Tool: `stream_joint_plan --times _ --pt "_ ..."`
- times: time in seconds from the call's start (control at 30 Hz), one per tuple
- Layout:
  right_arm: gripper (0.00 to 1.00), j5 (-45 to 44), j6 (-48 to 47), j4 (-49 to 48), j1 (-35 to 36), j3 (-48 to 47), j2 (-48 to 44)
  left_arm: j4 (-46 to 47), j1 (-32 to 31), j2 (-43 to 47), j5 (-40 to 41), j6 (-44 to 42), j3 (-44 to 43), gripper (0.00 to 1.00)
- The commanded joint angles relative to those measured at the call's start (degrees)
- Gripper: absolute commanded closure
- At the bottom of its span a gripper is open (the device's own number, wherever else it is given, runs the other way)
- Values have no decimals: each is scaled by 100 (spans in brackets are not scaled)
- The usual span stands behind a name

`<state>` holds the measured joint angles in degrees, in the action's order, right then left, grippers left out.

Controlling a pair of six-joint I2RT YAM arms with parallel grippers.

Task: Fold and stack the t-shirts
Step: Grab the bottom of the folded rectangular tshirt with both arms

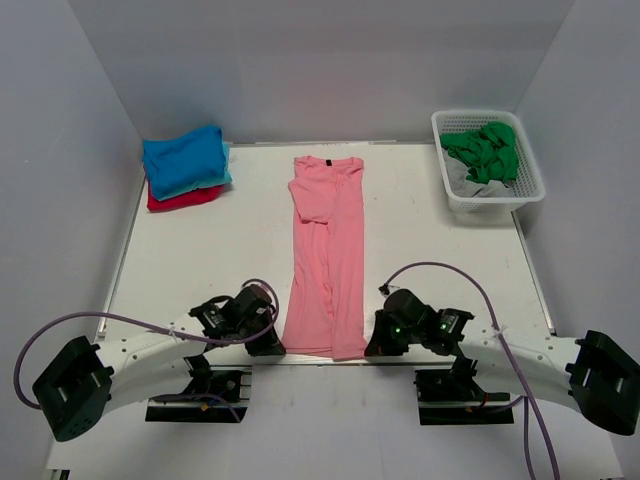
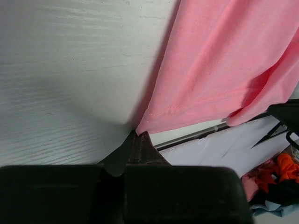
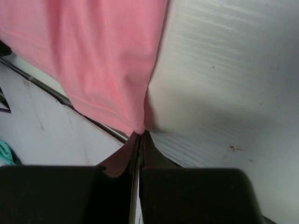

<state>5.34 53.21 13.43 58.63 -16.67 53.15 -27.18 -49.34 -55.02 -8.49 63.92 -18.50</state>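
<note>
A salmon-pink t-shirt (image 1: 328, 250) lies in a long narrow strip down the middle of the table, its dark neck label at the far end. My left gripper (image 1: 272, 347) is at the near left hem corner, and in the left wrist view that gripper (image 2: 138, 134) is shut with the corner of the pink cloth (image 2: 224, 70) pinched at its tips. My right gripper (image 1: 372, 345) is at the near right hem corner. The right wrist view shows this gripper (image 3: 141, 133) shut on that corner of the pink hem (image 3: 103, 56). Folded blue (image 1: 185, 158), teal and red (image 1: 180, 198) t-shirts are stacked at the far left.
A white basket (image 1: 492, 202) at the far right holds green cloth (image 1: 485, 150) over something grey. The shirt's hem lies right at the table's near edge (image 2: 196, 135). White walls enclose the table on three sides. Loose orange and red cloth (image 2: 280, 172) shows below the table edge.
</note>
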Motion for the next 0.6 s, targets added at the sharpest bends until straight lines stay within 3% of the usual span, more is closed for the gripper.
stream_joint_plan --times 0.0,0.3,0.57 --pt "100 -305 -136 186 -9 -424 143 -341 -67 -61 102 -99 -240 100" --pt "100 -1808 -197 704 -54 -1470 310 -254 -67 -306 752 -634 -1620 100" --pt "100 -2670 -987 635 -352 -2453 925 -218 21 -834 1753 -785 -2762 100"
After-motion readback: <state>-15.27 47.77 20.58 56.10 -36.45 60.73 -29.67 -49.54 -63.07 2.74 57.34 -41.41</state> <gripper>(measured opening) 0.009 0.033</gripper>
